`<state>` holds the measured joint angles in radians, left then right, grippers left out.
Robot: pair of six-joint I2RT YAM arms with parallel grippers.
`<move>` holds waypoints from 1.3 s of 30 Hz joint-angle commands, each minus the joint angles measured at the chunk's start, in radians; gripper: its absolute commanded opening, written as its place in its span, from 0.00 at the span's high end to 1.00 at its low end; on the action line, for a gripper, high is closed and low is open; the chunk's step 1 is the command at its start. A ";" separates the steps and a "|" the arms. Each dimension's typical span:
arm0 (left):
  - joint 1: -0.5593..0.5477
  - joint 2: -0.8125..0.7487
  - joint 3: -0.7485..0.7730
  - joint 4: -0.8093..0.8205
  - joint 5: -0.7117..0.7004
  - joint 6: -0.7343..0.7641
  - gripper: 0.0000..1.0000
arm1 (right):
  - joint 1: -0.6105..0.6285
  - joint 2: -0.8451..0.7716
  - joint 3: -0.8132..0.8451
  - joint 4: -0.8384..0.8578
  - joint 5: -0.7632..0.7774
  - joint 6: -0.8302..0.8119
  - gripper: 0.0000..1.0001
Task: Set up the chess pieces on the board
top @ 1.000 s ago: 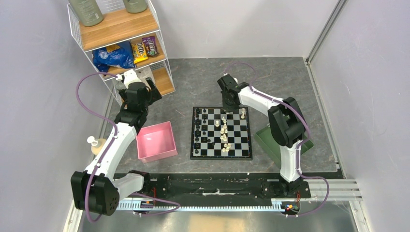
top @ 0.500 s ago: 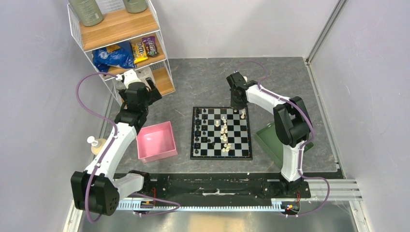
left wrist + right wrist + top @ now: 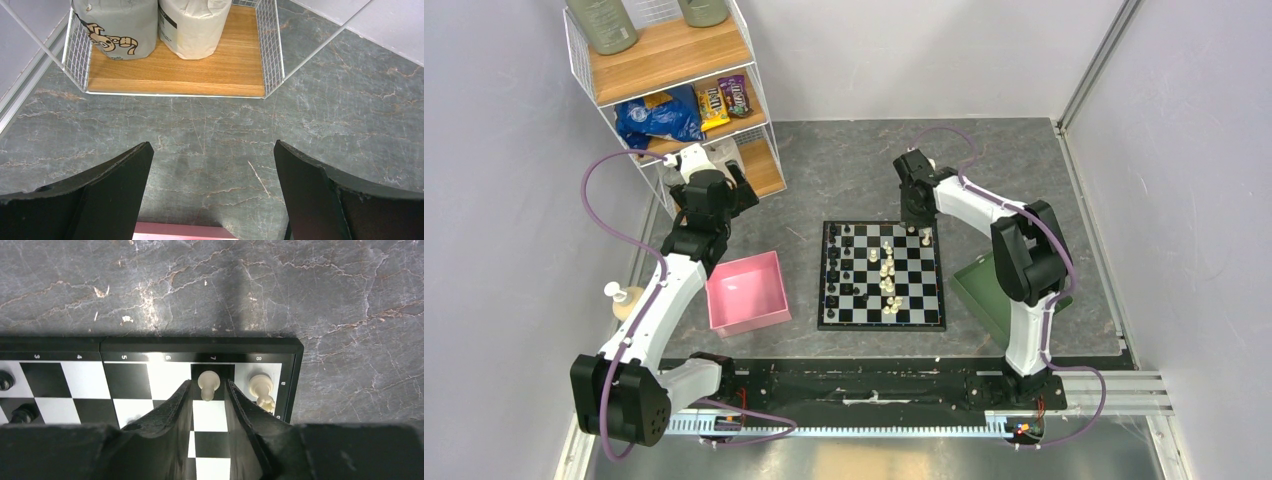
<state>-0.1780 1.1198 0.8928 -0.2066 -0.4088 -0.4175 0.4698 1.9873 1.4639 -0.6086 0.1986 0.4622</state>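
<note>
Straddling one cream-white pawn (image 3: 208,382), the right claw (image 3: 207,386).

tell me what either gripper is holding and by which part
Left gripper is open and empty. Right gripper straddles a white pawn standing on the board, fingers beside its stem; actual contact cannot be told.

Right gripper (image 3: 913,223) hangs over the board's (image 3: 882,326) far edge.

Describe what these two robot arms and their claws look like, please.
Both the left arm and right arm are smooth white tubes with chunky black joints. A purple cable loops along each. The left gripper and right gripper each have two matte black, tapering fingers.
</note>
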 commanded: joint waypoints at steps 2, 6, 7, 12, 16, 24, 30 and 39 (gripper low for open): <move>0.003 0.005 0.006 0.042 0.008 0.006 0.00 | 0.008 -0.096 0.046 -0.025 -0.035 -0.048 0.59; 0.003 0.006 0.009 0.044 0.017 0.001 0.00 | 0.040 -0.124 0.063 -0.042 -0.040 -0.057 0.56; 0.003 0.007 0.011 0.044 0.017 0.000 0.00 | 0.052 -0.126 0.062 -0.045 -0.040 -0.054 0.56; 0.003 0.007 0.012 0.044 0.018 0.000 0.00 | 0.118 -0.119 0.044 -0.046 -0.065 -0.029 0.56; 0.003 0.006 0.017 0.043 0.019 0.004 0.00 | 0.150 -0.088 0.039 -0.044 -0.069 -0.018 0.56; 0.003 0.000 0.018 0.035 0.008 0.010 0.00 | 0.162 -0.019 0.068 -0.059 -0.073 -0.023 0.58; 0.003 0.003 0.015 0.033 -0.002 0.012 0.00 | 0.162 0.006 0.081 -0.060 -0.077 -0.029 0.62; 0.003 0.012 0.029 0.041 -0.002 0.021 0.00 | 0.162 0.012 0.090 -0.061 -0.053 -0.036 0.76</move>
<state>-0.1780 1.1217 0.8928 -0.2066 -0.3912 -0.4175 0.6312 1.9934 1.5120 -0.6682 0.1314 0.4328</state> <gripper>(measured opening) 0.994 0.270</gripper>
